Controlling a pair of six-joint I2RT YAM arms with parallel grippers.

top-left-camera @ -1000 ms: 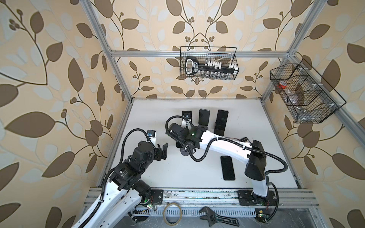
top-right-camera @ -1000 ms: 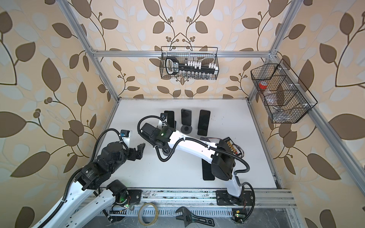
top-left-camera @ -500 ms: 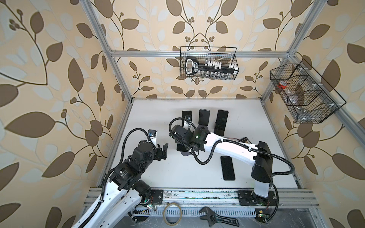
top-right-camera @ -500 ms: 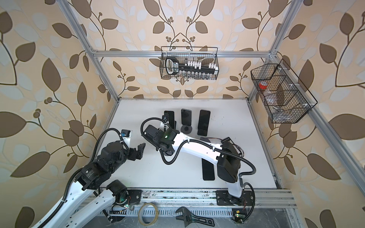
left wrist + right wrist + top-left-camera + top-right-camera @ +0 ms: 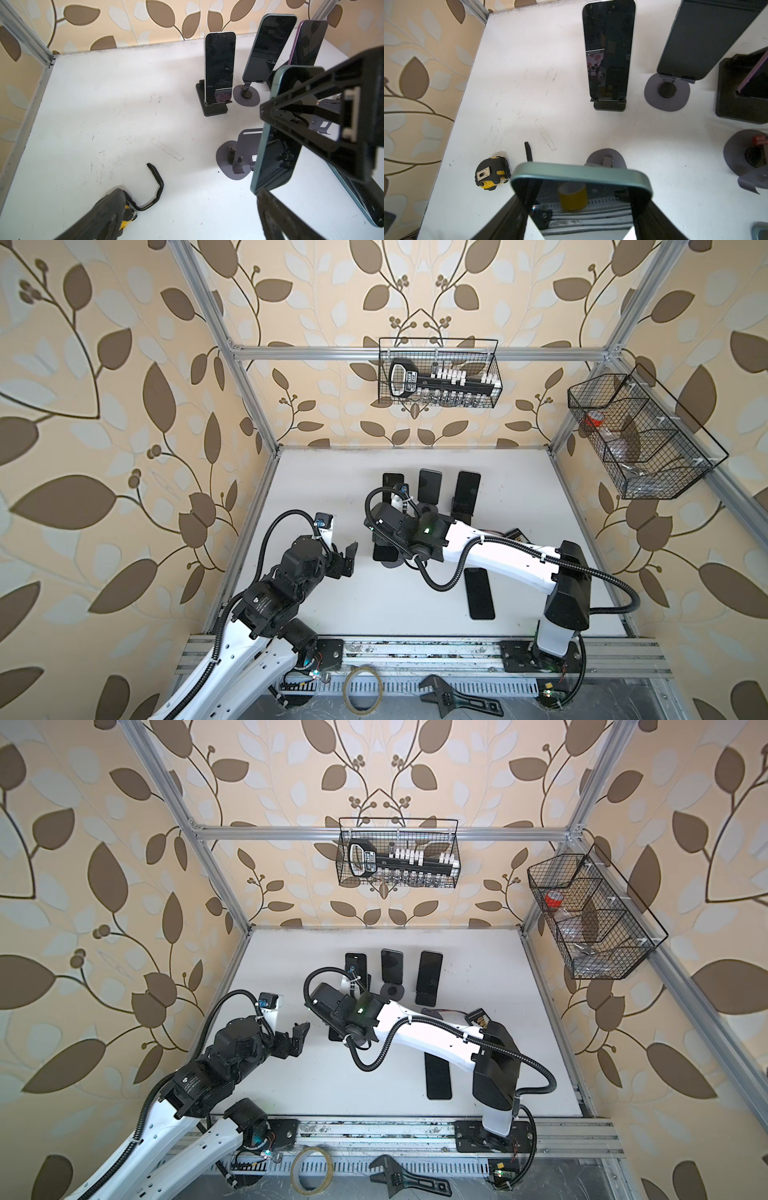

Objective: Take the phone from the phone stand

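Observation:
My right gripper (image 5: 581, 218) is shut on the long edges of a teal-edged phone (image 5: 581, 197) with a dark screen. In the left wrist view the phone (image 5: 276, 133) hangs upright, just in front of the cradle of a grey round-based phone stand (image 5: 234, 158), with its lower end off the table. In both top views the phone (image 5: 380, 551) (image 5: 334, 1032) shows under the right wrist, left of centre. My left gripper (image 5: 347, 558) (image 5: 297, 1036) hovers open and empty to the left of it.
Three more phones stand on stands at the back (image 5: 392, 485) (image 5: 430, 485) (image 5: 467, 489). Another phone lies flat (image 5: 480, 593) near the front. A yellow and black tape measure (image 5: 492, 175) sits under my left gripper. A second empty grey stand (image 5: 745, 155) is behind the right arm.
My right gripper has drawn the phone a little toward the front of the table, and its elbow has swung right. The left arm has stayed still.

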